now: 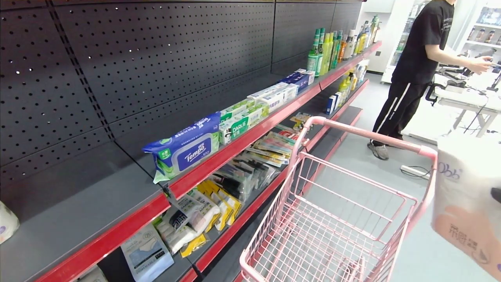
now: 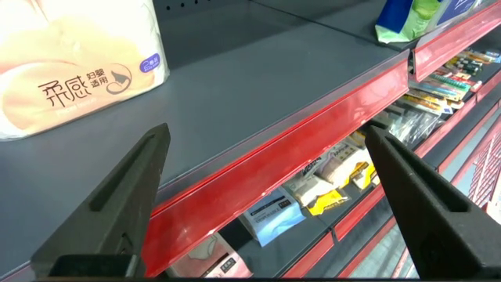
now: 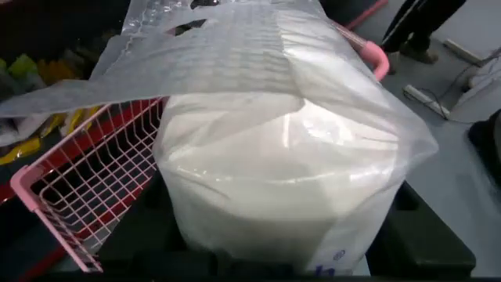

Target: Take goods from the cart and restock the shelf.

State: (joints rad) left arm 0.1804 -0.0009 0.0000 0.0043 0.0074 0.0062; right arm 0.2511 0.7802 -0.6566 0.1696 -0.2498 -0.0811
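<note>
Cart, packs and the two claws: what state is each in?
Cart, looks empty.
Tissue pack, held up beside the cart.
Right gripper, shut on tissue pack.
Left gripper, open over the shelf.
Shelved pack, resting on the shelf.

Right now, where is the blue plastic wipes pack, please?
Head view: the blue wipes pack lies on the red-edged shelf, left of the pink wire cart, beside green toothpaste boxes.

Glossy plastic wrap on the tissue pack (image 3: 282,180); cart (image 1: 368,135) seemingly coated wire; shelf (image 2: 235,86) matt.
</note>
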